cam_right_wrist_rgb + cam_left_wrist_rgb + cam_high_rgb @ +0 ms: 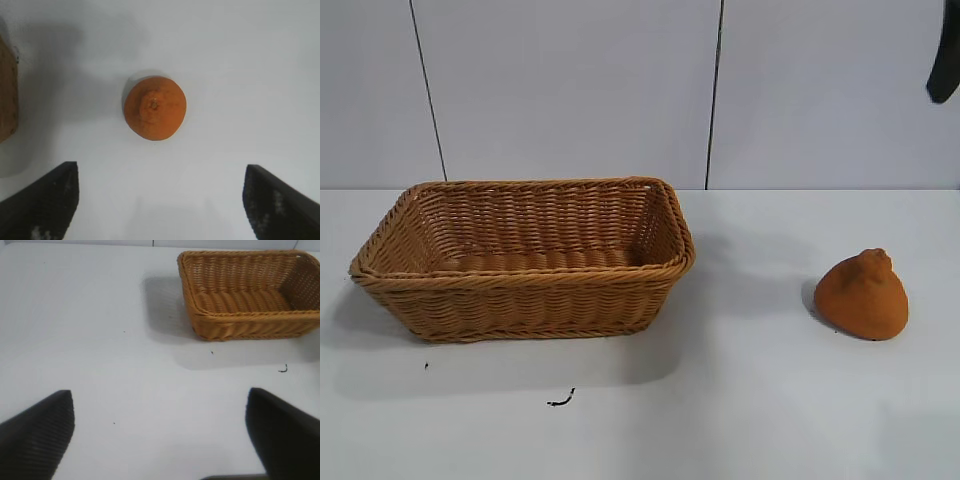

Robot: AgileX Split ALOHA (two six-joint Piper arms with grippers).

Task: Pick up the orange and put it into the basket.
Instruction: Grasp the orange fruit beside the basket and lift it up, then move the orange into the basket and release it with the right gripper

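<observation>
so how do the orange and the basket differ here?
Size: the orange is much smaller than the basket.
Shape: the orange is a rounded cone with a knobby top; the basket is rectangular with flared sides.
Surface: the orange is matte and rough, the basket woven wicker.
Both sit on the table, apart and ungripped.

no readable text, no labels, no brand marks, no numbers, no signs on anything in any of the three views
</observation>
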